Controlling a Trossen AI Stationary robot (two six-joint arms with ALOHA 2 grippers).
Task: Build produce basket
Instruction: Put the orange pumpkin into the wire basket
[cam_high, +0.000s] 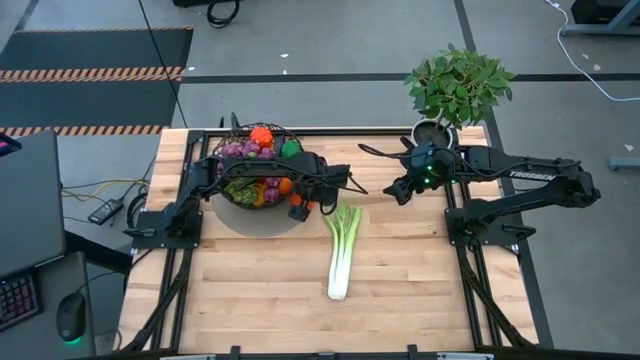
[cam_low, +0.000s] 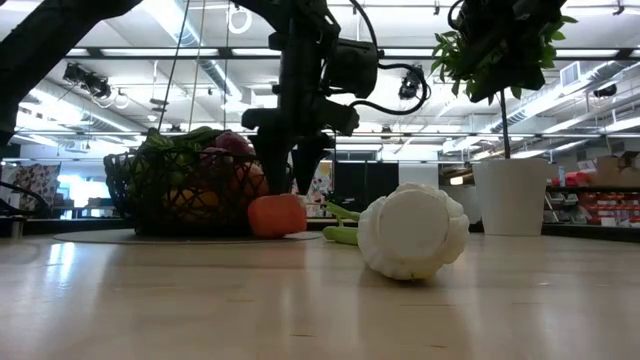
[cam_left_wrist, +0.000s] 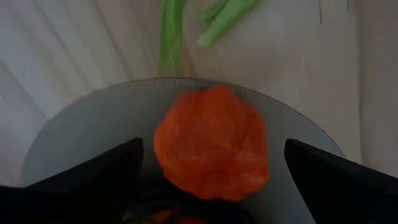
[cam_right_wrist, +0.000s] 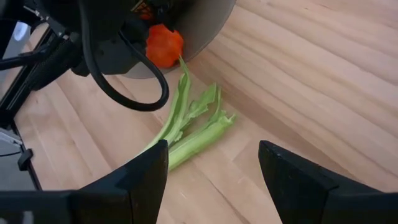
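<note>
The basket (cam_high: 255, 170) is the reference landmark; it sits on a round grey mat (cam_high: 262, 215) and already holds purple vegetables, an orange and other produce.

Left gripper (cam_high: 300, 205): positioned directly above an orange-red fruit (cam_left_wrist: 211, 143) that rests on the mat's edge, just outside the basket wall on the side facing the leek (cam_high: 342, 250). The fingers (cam_left_wrist: 93, 174) stand wide apart on either side of the fruit and, in the left wrist view, do not touch it. Nothing is held. The straddling pose suits either a fresh grasp or a release; which one applies cannot be determined.

Right gripper (cam_high: 398, 190): waits beyond the leek from the basket, near the potted plant (cam_high: 455, 85), fingers (cam_right_wrist: 140, 171) partly open and empty. Its wrist view looks onto the leek's green leaves.

The leek lies flat on the table (cam_high: 260, 300) beside the basket, its leaf end nearest the mat and close to the fruit. Both items remain outside the basket, so loading is judged incomplete.
</note>
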